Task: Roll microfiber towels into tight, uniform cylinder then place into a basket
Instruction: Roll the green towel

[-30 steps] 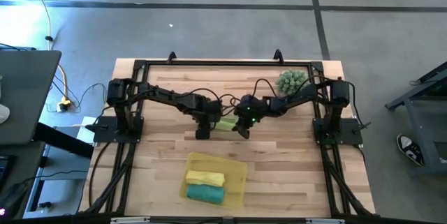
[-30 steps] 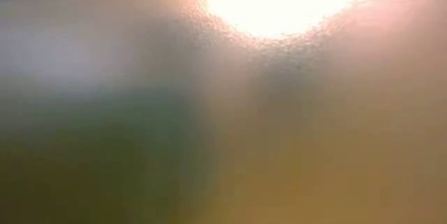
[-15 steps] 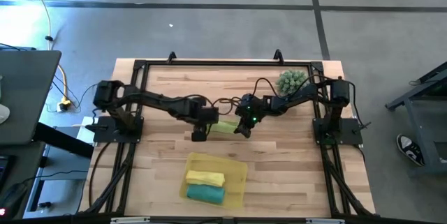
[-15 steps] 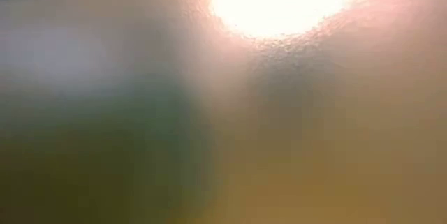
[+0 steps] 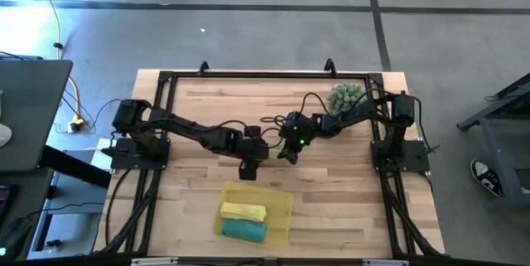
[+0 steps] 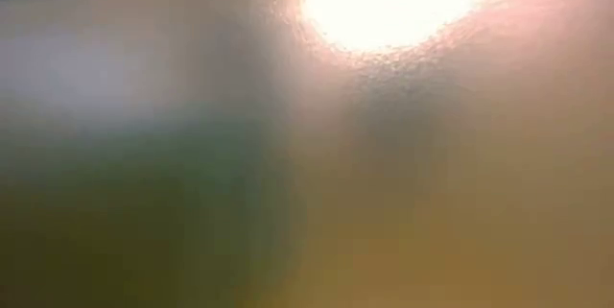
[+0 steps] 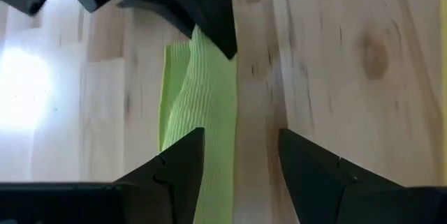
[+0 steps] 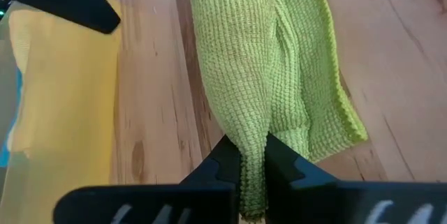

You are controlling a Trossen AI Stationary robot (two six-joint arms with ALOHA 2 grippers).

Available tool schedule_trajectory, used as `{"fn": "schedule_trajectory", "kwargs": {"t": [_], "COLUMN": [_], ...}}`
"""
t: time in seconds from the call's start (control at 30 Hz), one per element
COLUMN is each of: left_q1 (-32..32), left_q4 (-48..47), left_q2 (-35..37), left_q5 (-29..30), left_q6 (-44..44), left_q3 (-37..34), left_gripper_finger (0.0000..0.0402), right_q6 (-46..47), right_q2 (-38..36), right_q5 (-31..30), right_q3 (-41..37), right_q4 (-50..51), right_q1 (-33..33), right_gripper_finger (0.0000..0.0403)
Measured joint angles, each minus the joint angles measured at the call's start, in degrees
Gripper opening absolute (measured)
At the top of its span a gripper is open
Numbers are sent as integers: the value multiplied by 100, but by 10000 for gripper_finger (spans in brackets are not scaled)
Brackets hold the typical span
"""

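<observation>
A lime green towel point(image 5: 267, 152) lies bunched lengthwise on the wooden table's middle, between my two grippers. My right gripper point(image 5: 286, 155) is shut on its right end. My left gripper point(image 5: 248, 169) stands open over the towel's point(image 7: 202, 105) left end, with one fingertip point(image 7: 183, 165) above the cloth and the other over bare wood. The yellow basket point(image 5: 281, 201) sits near the front edge and holds a rolled yellow towel point(image 5: 243, 210) and a rolled teal towel point(image 5: 243, 230). The low view shows only glare. My right gripper pinches a raised fold point(image 8: 253, 155) at the lime towel's right end between its two fingers. The fingers slant down from the table's right and far side, along the cloth. The rest of the towel point(image 8: 237, 63) lies slack on the table, stretching away toward my left gripper.
A spiky green ball-shaped plant point(image 5: 346, 96) stands at the back right, by the right arm's base. Black frame rails run along the table's left, right and far sides. Bare wood lies between the towel and the basket point(image 8: 63, 98).
My left gripper has drawn back from the towel toward the table's near edge and a little to the right, rising and tipping as it went. My right gripper has stayed where it was, shut on the lime towel.
</observation>
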State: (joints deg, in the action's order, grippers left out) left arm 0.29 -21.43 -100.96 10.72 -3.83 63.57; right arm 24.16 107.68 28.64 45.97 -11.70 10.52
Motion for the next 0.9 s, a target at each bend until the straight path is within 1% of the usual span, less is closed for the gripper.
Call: {"fn": "schedule_trajectory", "kwargs": {"t": [0.1, 0.23, 0.47, 0.63, 0.73, 0.9], "left_q1": [93, 256, 431, 437, 457, 578], "left_q4": [216, 179, 223, 86, 47, 39], "left_q2": [-177, -430, -946, -1039, -1041, -1041], "left_q5": [1, -147, -93, -87, -167, -296], "left_q6": [-88, -40, -89, -13, 130, 312], "left_q3": [2, 2, 30, 41, 41, 39], "left_gripper_finger": [173, 173, 173, 168, 146, 74], "right_q6": [-2, -43, -89, -230, -766, -1731], "right_q2": [0, 0, 2, 2, -20, -375], "right_q5": [-72, -79, -115, -123, -160, -253], "right_q3": [-2, -2, 3, 3, 5, -14], "right_q4": [-17, -24, -40, -38, -32, 292], "right_q1": [-2, -2, -2, -2, -2, 37], "right_gripper_finger": [11, 12, 12, 14, 30, 90]}}
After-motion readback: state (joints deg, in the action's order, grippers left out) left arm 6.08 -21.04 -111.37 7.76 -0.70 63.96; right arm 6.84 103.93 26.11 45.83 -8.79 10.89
